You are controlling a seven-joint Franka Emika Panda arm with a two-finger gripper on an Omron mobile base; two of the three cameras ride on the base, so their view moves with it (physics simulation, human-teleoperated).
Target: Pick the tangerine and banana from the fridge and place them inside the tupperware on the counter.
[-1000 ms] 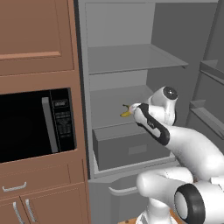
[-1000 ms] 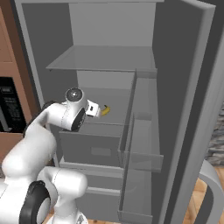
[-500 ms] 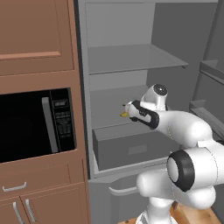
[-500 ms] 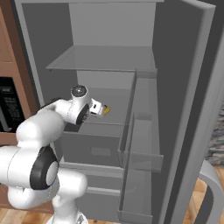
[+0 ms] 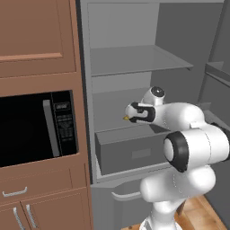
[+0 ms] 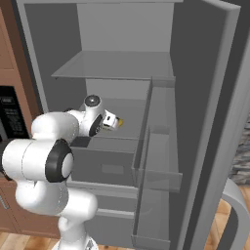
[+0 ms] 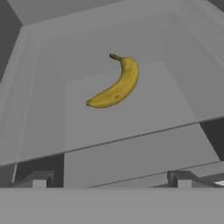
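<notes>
The banana point(image 7: 116, 85) is lying flat on a shelf in the fridge point(image 5: 139, 58), centre of my hand view, stem pointing up-left. My gripper point(image 7: 109, 179) is hanging short of it with jaws spread wide, grasping nothing. I'm worrying that if I'm coming in low, a finger could nudge the curved fruit so it's rolling backward.

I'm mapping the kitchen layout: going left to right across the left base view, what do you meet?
Microwave → fridge with its drawer → gripper → robot arm.
</notes>
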